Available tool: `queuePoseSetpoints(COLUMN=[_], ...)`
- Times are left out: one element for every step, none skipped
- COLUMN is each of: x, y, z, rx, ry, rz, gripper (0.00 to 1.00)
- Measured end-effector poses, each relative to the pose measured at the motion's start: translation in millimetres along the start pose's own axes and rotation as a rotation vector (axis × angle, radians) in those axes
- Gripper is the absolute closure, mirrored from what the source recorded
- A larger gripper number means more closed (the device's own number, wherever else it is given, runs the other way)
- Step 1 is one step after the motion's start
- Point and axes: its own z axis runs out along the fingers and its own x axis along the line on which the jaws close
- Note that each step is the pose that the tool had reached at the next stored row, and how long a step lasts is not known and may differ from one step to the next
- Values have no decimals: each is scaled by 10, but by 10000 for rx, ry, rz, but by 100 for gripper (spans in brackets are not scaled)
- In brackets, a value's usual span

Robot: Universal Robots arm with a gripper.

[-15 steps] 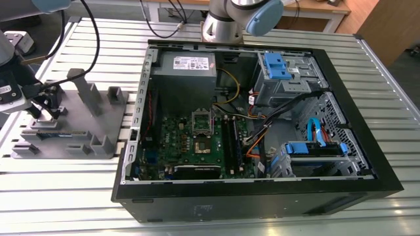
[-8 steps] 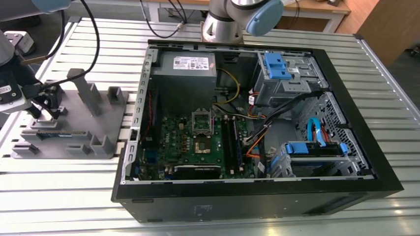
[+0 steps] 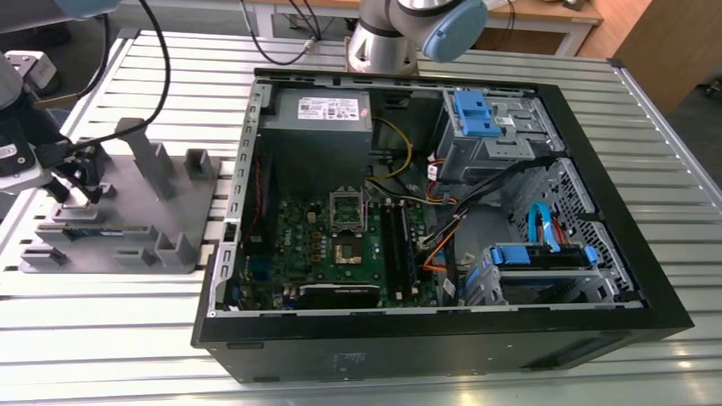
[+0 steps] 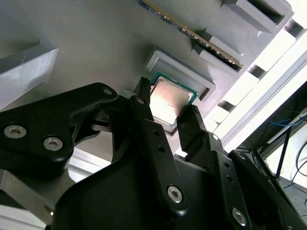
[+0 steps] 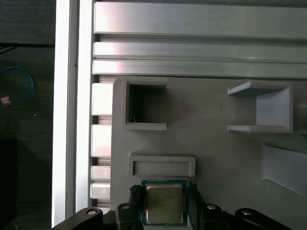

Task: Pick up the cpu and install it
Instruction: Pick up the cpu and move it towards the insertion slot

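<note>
The cpu (image 4: 171,97) (image 5: 164,203) is a small square chip with a shiny metal top and a green rim. It is held over the grey parts holder (image 3: 124,233) (image 4: 96,38) (image 5: 216,148). My gripper (image 3: 70,182) (image 4: 165,103) (image 5: 164,189) is down over it, and its black fingers (image 4: 144,120) are closed on two sides of the chip, holding it. The green motherboard (image 3: 321,254) lies inside the open computer case (image 3: 451,338), to the exterior view's right of the holder.
Upright posts (image 3: 152,156) and empty pockets (image 5: 144,105) rise from the holder around the gripper. A long thin memory stick (image 4: 192,33) lies in a slot of the holder. The slatted aluminium table (image 3: 101,321) carries everything. Cables and blue drive bays (image 3: 485,114) fill the case's far side.
</note>
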Motion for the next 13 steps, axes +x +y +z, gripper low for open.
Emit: queuePoseSetpoints(x=[-1,-2,-2,-3,-4,-4,-5,-5,-6,-6,-7,-7,-6], y=[1,2,3,3,4,4,5,5,5,6,6,6,6], z=[-28,-63,-96,-129,-158,-186,-213,-239,-257,-263,-263,-263,-272], rx=[0,0,-1,-1,-1,-1,-2,-1,-1,-1,-2,-3,-2], ry=[-1,-1,-2,0,-1,-1,-1,-1,0,0,-2,-4,-1], rz=[0,1,1,1,1,1,0,0,0,0,0,0,0], gripper=[53,53,53,53,53,53,53,53,53,53,53,53,53])
